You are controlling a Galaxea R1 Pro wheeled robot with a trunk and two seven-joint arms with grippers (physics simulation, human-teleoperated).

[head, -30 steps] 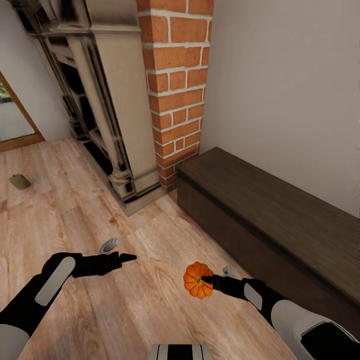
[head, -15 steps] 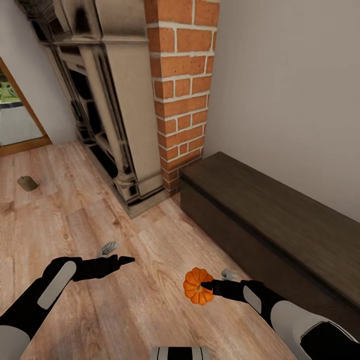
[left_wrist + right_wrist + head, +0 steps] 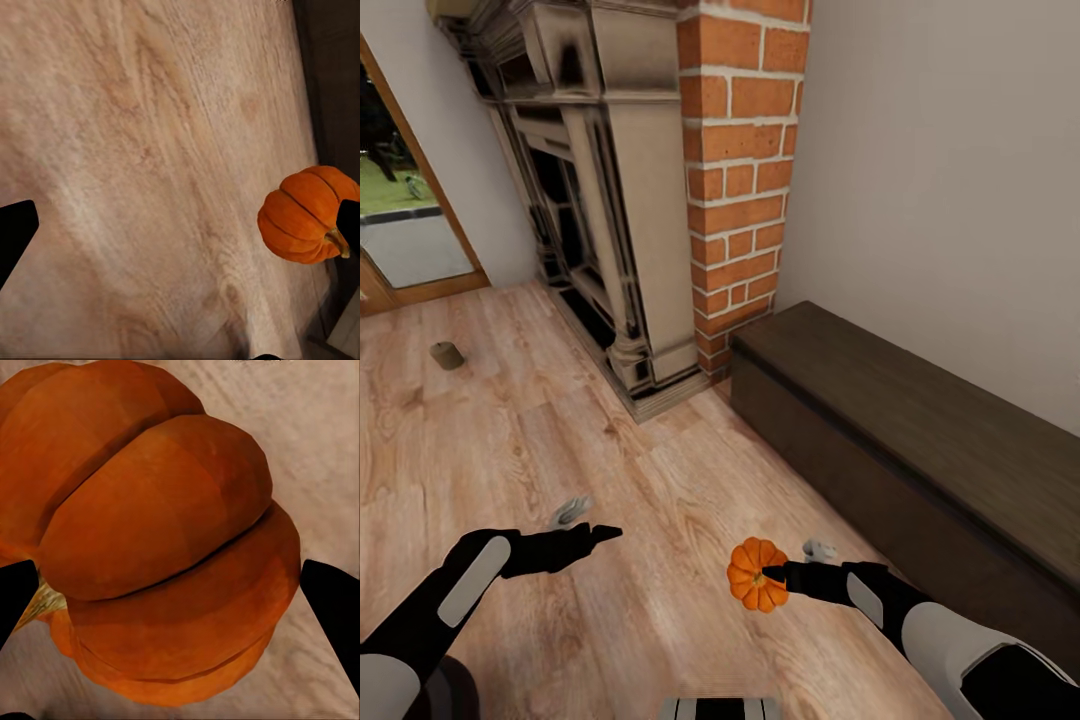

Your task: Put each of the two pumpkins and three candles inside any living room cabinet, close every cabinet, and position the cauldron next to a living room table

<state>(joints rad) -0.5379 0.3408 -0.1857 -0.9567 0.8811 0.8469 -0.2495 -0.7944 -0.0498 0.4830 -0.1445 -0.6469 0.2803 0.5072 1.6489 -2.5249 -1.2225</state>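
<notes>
Floor: pale wood planks (image 3: 660,520) filled the lower head view, running from 9 o'clock to 5 o'clock.
Room: a beige fireplace surround (image 3: 615,200) stood at 12 o'clock, with a red brick column (image 3: 745,170) touching its right side and a plain wall beyond; a glazed door (image 3: 405,200) showed at 10 o'clock.
Cabinet: the long dark-brown cabinet (image 3: 920,440) ran along the wall from 2 to 4 o'clock, its fronts flush (nothing of its inside could be seen).
Candle: one candle (image 3: 447,355) stood on the floor at 9 o'clock, well apart from both arms.
Pumpkin: the pumpkin (image 3: 757,574) was at 6 o'clock, off the floor, near the cabinet's front.
Right pincer: the right pincer (image 3: 772,575) was pinching the pumpkin, dark fingertips (image 3: 334,604) at either flank.
Left pincer: the left pincer (image 3: 605,533) hung over bare floor at 7 o'clock, fingers spread and holding nothing.
</notes>
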